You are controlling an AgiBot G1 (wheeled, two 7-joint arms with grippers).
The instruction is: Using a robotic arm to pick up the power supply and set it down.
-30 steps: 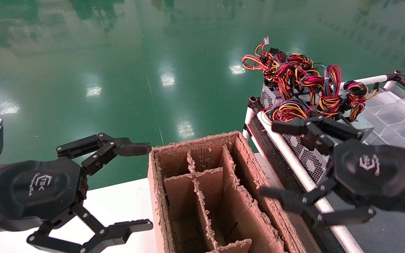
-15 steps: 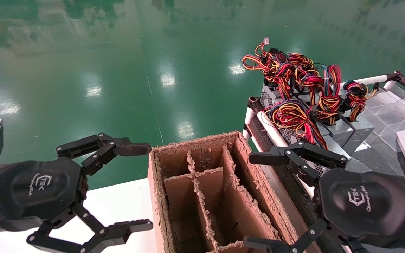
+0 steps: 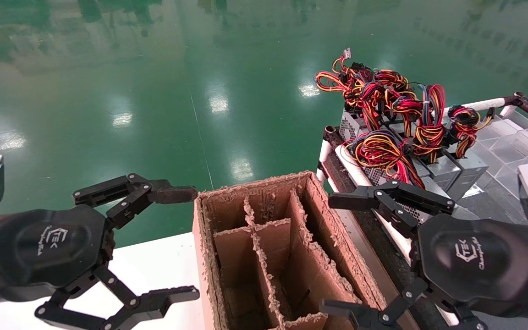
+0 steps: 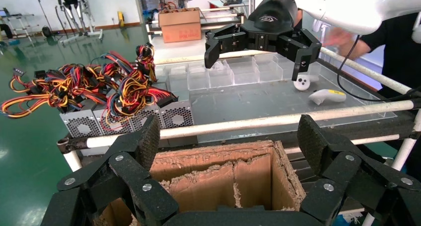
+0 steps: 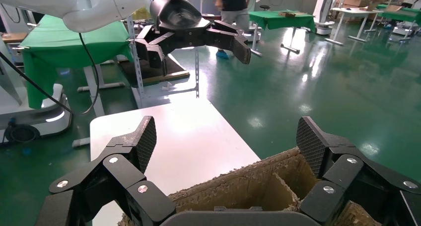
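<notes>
Several grey vented power supplies with red, yellow and blue wire bundles sit together on the cart at the right. The nearest power supply [image 3: 385, 153] [image 4: 176, 115] has a dense, mostly red bundle. My right gripper [image 3: 335, 254] [image 5: 227, 141] is open and empty. It hangs nearer to me than the supplies, over the cart rail beside the cardboard box, touching neither. The right gripper [image 4: 258, 42] also shows in the left wrist view, hanging above the cart. My left gripper [image 3: 188, 243] [image 4: 228, 141] is open and empty, parked over the white table left of the box.
A brown cardboard box [image 3: 264, 238] with frayed dividers stands between the grippers on the white table [image 3: 163, 261]. The cart's white rail [image 3: 360, 178] runs along its right side. Clear plastic bins [image 3: 511, 142] sit to the right of the supplies. A person [image 4: 392, 37] stands beyond the cart.
My right gripper has shifted a little toward me, beside the box, still open and empty. The left arm has not moved.
</notes>
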